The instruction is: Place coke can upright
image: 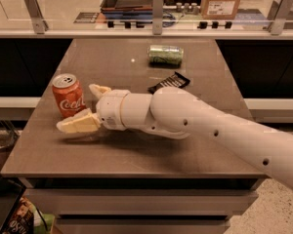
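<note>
The coke can point(67, 94), red with white script and a silver top, stands upright on the brown table point(136, 150) near its left edge. My gripper point(77, 108) reaches in from the right and is open. One cream finger point(98, 89) lies behind the can's right side. The other finger point(78, 124) lies in front of the can, low on the table. The can sits loosely between them, at their tips, and I cannot tell whether either finger touches it.
A green can point(165, 55) lies on its side at the back middle of the table. A flat black snack packet point(169, 82) lies just behind my arm. A glass-railed counter point(156, 23) with boxes runs behind the table.
</note>
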{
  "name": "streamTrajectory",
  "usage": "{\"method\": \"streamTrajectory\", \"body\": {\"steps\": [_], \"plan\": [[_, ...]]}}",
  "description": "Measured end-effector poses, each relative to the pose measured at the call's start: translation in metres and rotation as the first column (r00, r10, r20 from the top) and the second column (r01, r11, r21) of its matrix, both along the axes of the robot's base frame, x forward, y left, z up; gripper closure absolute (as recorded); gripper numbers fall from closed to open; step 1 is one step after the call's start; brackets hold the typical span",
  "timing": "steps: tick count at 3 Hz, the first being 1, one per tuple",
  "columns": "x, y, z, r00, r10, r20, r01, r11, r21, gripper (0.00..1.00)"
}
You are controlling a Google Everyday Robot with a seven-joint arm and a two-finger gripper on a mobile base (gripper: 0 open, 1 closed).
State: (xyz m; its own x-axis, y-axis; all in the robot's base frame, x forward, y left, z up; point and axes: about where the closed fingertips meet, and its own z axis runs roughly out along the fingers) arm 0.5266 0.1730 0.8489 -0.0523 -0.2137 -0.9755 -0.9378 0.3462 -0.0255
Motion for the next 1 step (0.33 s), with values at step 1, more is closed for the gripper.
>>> {"method": "streamTrajectory", "body": {"steps": [1], "plan": [[0.0,0.0001,0.0,1.0,0.0,0.0,0.0,1.0,0.0,0.0]]}}
